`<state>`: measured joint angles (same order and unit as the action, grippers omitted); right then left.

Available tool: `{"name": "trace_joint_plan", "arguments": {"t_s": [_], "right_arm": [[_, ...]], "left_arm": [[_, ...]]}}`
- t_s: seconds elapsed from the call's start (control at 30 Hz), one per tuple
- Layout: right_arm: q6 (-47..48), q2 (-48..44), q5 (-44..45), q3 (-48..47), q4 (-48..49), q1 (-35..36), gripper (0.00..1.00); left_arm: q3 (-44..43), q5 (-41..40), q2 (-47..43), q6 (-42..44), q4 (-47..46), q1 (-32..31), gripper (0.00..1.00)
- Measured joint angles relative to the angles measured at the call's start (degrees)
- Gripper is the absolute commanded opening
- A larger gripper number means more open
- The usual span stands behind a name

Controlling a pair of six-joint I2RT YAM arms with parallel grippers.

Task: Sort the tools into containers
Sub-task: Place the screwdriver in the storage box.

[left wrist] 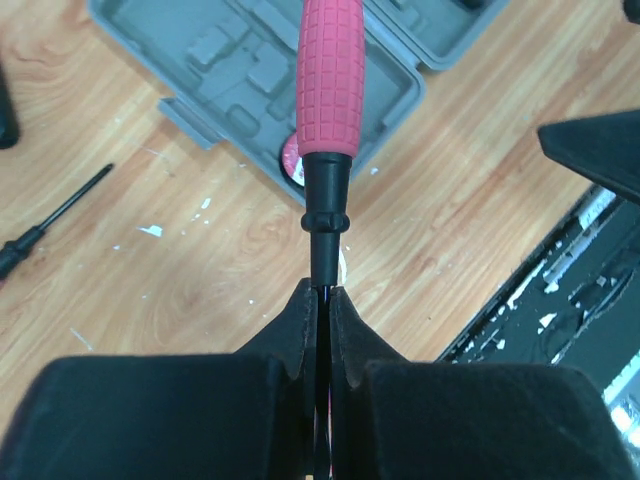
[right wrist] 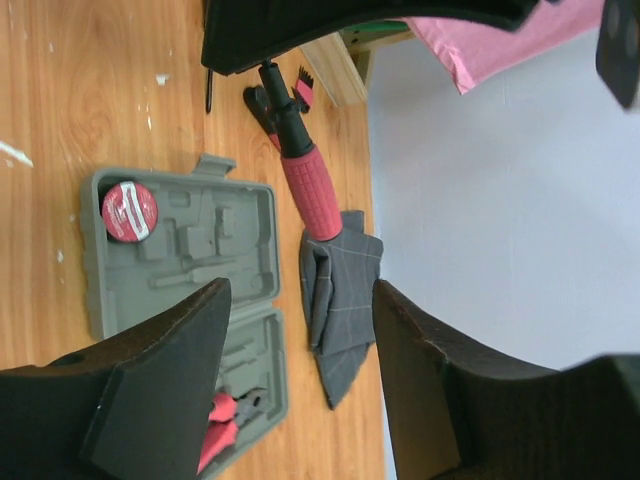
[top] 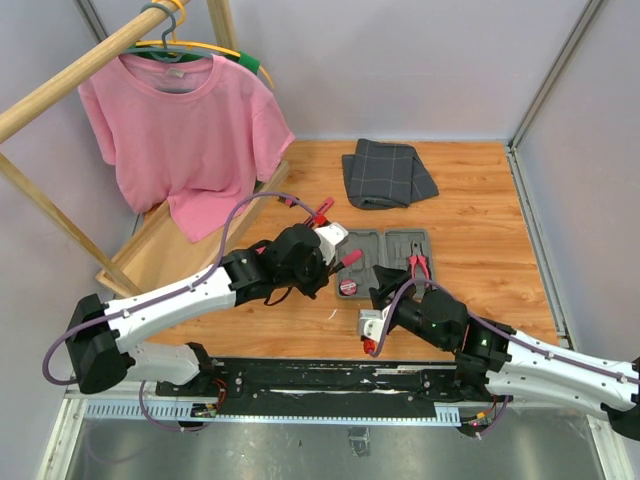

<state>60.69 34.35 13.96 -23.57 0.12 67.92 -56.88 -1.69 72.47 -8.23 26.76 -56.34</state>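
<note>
Top external view has the left arm (top: pixel 200 290) stretched out to the middle of the table (top: pixel 480 240), its jaws clamped on the black shaft of a screwdriver (left wrist: pixel 325 75). The left wrist view shows them pressed tight around that shaft, with the red handle sticking out ahead over the left part of the open grey case (top: pixel 385 243). The screwdriver is held clear of the table. A red disc (right wrist: pixel 130 212) sits in a corner recess of the case, and pliers (top: pixel 418 266) with red grips lie in its other half. The right arm (top: pixel 520 360) reaches in from the near side, its jaws wide apart and holding nothing, close to the case's near edge. A second, red-handled driver (left wrist: pixel 50 222) lies loose on the table beside the case. Behind the case is a folded grey cloth (top: pixel 388 172), and to the left a pink shirt (top: pixel 180 130) hangs on a wooden rack (top: pixel 60 90).
</note>
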Motion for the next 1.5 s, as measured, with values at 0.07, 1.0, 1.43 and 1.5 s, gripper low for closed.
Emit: {"name": "trace_joint_plan", "arguments": {"t_s": [0.07,1.0,1.43,1.5], "right_arm": [[-2.99,-0.96,-0.42,-0.07,0.63,0.00,0.58],[-54.05,8.94,16.20,-7.80,22.62,0.00,0.62],[-88.65,17.07,13.77,-6.51,41.13,-5.75,0.60],[-92.50,18.18,12.87,-6.43,43.25,-7.04,0.59]], "left_arm": [[0.90,-2.34,-1.55,-0.76,-1.05,0.00,0.00],[12.28,-15.13,-20.17,-6.32,-24.52,0.00,0.00],[15.26,-12.90,-20.76,-6.27,-31.01,0.00,0.00],[16.11,-12.15,-20.76,-6.38,-31.82,0.00,0.00]]}}
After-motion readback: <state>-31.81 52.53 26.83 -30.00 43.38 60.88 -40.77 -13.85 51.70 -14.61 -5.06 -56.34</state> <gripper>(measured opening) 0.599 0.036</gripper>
